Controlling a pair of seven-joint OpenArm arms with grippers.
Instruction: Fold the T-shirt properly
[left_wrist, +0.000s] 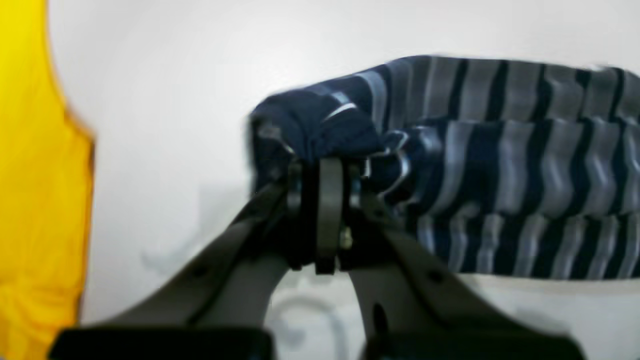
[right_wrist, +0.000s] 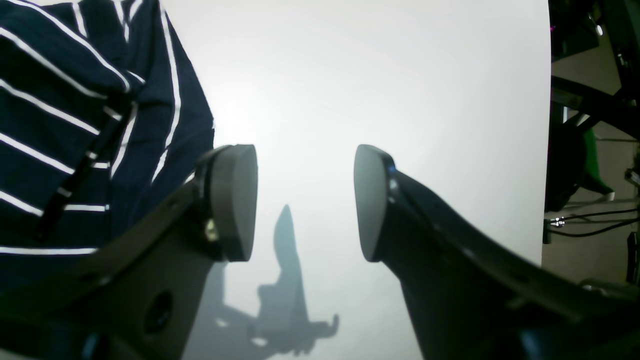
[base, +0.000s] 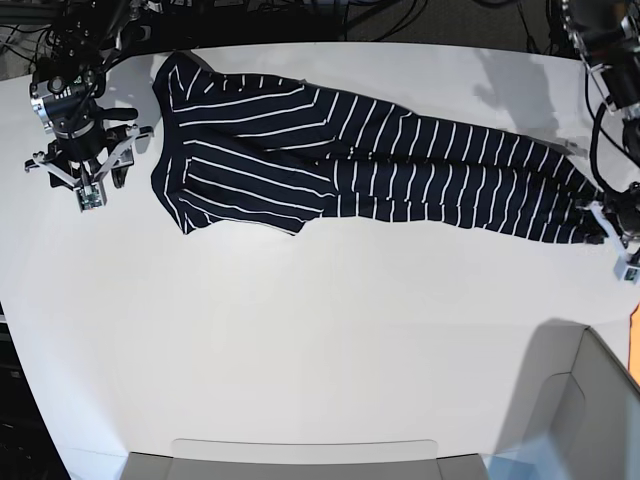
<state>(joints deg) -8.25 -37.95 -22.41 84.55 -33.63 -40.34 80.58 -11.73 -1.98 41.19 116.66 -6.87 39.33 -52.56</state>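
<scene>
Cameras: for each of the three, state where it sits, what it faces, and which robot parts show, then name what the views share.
Left wrist: sits behind the left gripper, looking along its fingers, shut on a bunched end of the T-shirt over the white table.
Right wrist: sits behind the right gripper, open and empty above the table, shirt at left.
Base: overhead, looking down at the shirt stretched across the table, right gripper on the left, left gripper on the right.
Shared: all three show the shirt and table.
</scene>
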